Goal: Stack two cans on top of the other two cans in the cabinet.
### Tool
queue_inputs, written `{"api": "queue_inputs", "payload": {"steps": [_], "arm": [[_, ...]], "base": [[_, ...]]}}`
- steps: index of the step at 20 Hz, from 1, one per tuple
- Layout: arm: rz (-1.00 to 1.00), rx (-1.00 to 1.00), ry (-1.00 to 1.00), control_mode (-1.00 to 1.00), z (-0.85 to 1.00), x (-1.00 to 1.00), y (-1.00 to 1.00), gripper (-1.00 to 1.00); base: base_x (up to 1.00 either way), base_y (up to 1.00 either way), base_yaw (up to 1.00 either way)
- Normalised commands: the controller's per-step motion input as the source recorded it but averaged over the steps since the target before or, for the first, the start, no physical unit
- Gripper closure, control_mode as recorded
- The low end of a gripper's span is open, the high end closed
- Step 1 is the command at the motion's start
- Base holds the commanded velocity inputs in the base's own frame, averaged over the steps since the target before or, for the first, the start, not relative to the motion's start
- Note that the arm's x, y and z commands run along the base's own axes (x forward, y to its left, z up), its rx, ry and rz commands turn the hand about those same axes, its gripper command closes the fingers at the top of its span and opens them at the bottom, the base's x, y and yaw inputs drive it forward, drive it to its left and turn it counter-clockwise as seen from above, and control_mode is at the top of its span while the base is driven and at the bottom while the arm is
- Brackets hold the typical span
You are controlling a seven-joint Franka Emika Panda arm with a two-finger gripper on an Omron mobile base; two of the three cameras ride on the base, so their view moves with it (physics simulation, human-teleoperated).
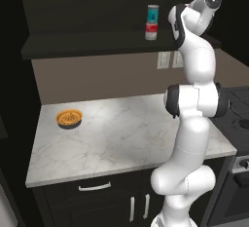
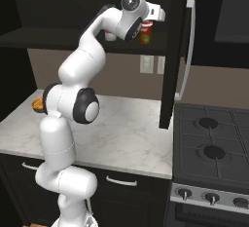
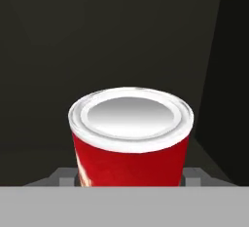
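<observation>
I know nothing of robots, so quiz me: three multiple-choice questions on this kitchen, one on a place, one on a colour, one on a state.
1. Where is the orange bowl? A on the stove; B on the marble counter; C in the cabinet.
2. What colour is the can atop the red-and-white can? A teal; B yellow; C black.
3. How is the red can between the fingers? A lying down; B upright; C crushed.

B: it sits on marble. A: its body is teal. B: its lid faces up.
</observation>
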Motion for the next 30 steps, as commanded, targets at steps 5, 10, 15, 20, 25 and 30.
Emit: {"api": "queue_inputs", "payload": {"steps": [5, 10, 15, 20, 25, 30], "arm": [[0.00, 0.00, 0.00, -1.00, -0.14, 0.00, 0.00, -1.00], [0.00, 0.00, 0.00, -1.00, -0.12, 0.00, 0.00, -1.00], [0.00, 0.00, 0.00, -1.00, -0.06, -0.01, 0.00, -1.00], [0.00, 0.00, 0.00, -1.00, -0.04, -0.16, 0.00, -1.00], [0.00, 0.00, 0.00, -1.00, -0.04, -0.30, 0.01, -1.00], [-0.02, 0.00, 0.00, -1.00, -0.05, -0.38, 0.17, -1.00]], "base": [[0.00, 0.00, 0.00], [0.00, 0.00, 0.00], [0.00, 0.00, 0.00], [0.00, 0.00, 0.00], [0.00, 0.00, 0.00], [0.00, 0.00, 0.00]]}}
